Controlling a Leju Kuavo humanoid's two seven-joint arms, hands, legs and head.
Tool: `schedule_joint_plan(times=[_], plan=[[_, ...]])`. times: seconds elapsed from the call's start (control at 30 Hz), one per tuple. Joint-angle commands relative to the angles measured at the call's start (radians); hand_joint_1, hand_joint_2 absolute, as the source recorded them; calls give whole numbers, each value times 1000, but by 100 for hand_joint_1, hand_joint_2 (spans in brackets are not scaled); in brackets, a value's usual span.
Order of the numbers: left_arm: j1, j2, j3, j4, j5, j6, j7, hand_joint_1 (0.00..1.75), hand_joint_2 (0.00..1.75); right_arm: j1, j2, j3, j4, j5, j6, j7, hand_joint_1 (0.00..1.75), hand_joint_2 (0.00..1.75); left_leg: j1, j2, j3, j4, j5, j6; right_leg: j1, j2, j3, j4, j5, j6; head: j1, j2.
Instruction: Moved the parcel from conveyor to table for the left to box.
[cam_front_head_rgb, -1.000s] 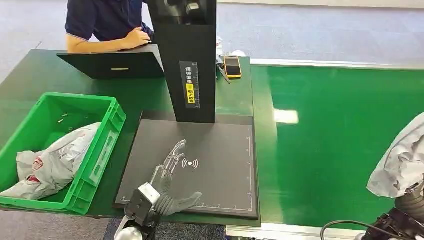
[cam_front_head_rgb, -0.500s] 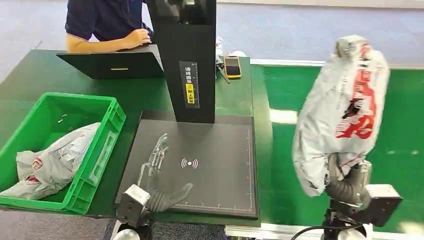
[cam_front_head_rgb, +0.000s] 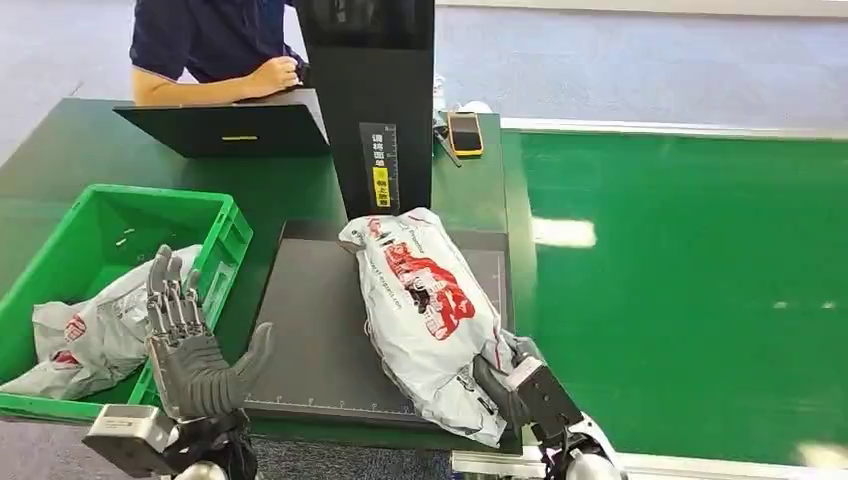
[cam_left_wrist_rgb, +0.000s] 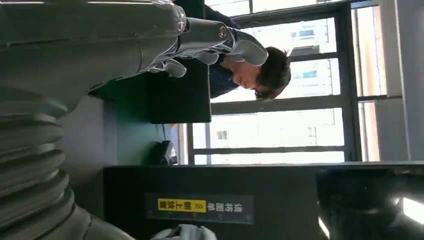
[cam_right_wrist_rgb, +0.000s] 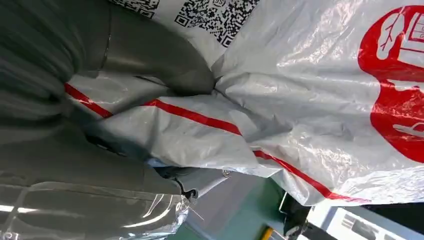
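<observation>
Where the green belt (cam_front_head_rgb: 690, 290) meets the green table (cam_front_head_rgb: 60, 160), a dark pad (cam_front_head_rgb: 310, 330) lies at the table's near edge, its far edge under a black post (cam_front_head_rgb: 380, 120); the parcel (cam_front_head_rgb: 425, 315), grey-white with red print, lies slantwise on the pad's right half, one end by the post's foot, the other over the pad's near right corner; a green bin (cam_front_head_rgb: 215, 270) stands at the table's near left corner with another grey bag (cam_front_head_rgb: 100, 335) inside; a laptop (cam_front_head_rgb: 230, 128) sits at the far edge before a person (cam_front_head_rgb: 215, 45); the right hand (cam_front_head_rgb: 505, 385) clasps the parcel's near end, thumb pressed into the plastic in the right wrist view (cam_right_wrist_rgb: 150, 60); the left hand (cam_front_head_rgb: 190, 345) is raised upright at the bin's near right corner, fingers (cam_front_head_rgb: 170, 295) spread, holding nothing; a phone (cam_front_head_rgb: 465, 132) lies beyond the post.
</observation>
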Motion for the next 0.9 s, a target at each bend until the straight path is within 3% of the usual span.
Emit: schedule_joint_plan(times=[0.03, 0.13, 0.17, 0.2, 0.53, 0.77, 0.9], plan=[[44, 29, 2, -43, -9, 24, 15, 0, 175, -107, -94, 80, 174, 15, -41, 38, 175, 175, 1, 4, 2, -2, 1, 0, 1, 1, 1, -3, 2, -2, 0, 0], [74, 38, -10, -46, -12, 32, 8, 0, 175, -101, -106, 56, 179, 39, -92, 28, 175, 175, 0, 2, 3, -2, 1, 1, 1, 1, 2, -3, 2, -1, 0, 0], [73, 42, -15, -41, -8, 34, 4, 0, 175, -101, -101, 36, 183, 47, -124, 28, 141, 175, 0, 2, 2, -1, 0, 0, 0, 0, 2, -2, 1, -1, 0, 0], [71, 43, -17, -36, -7, 34, 3, 0, 175, -105, -101, 26, 186, 42, -126, 29, 0, 175, 0, 2, 3, -2, 1, 1, 1, 0, 2, -3, 1, -1, 0, 0], [51, 38, -26, -13, -17, 8, 26, 0, 175, 30, -96, -51, 48, 44, -152, 34, 0, 175, 0, -2, 1, -1, 1, 0, 1, -4, 1, -1, 0, -1, 0, 0], [48, 32, -21, -11, -26, -14, 31, 0, 175, 58, -96, -63, 23, 43, -167, 29, 0, 175, 0, -2, 1, -1, 1, 0, 1, -3, 1, -2, 0, -1, 0, 0], [6, 61, -83, 37, -127, -107, 110, 0, 175, 99, -89, -127, -96, -5, -217, -33, 0, 175, -1, -2, 0, 0, 1, 0, 0, -3, 0, -1, 0, -1, 0, 0]])
